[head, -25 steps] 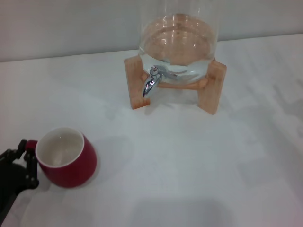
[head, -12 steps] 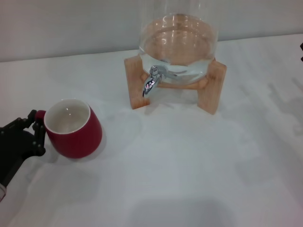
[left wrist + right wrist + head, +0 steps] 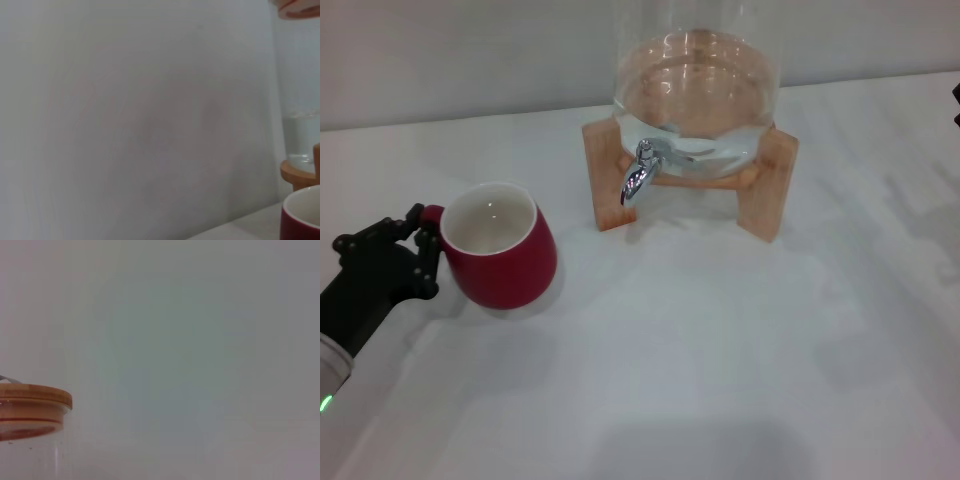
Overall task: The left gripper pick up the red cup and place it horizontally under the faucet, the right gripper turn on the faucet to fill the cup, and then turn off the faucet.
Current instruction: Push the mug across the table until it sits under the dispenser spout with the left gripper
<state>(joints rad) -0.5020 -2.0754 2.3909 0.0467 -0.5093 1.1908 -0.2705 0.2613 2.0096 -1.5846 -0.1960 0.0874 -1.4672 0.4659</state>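
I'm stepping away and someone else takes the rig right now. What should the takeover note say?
Left gripper: shut on the red cup's handle. The red cup is upright, mouth up, empty, at the table's left, short of the faucet.
Right gripper: only a dark sliver at the head view's right edge; state unreadable.
Faucet: no water running; the dispenser holds water on its wooden stand.
Done: cup grasped.
Left: set cup under the spout, open faucet, fill, close it.

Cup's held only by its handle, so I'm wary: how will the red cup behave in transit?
Held by the left gripper at its handle, the red cup may swing. Glossy glaze looks slippery; ceramic seems rigid, breakable.
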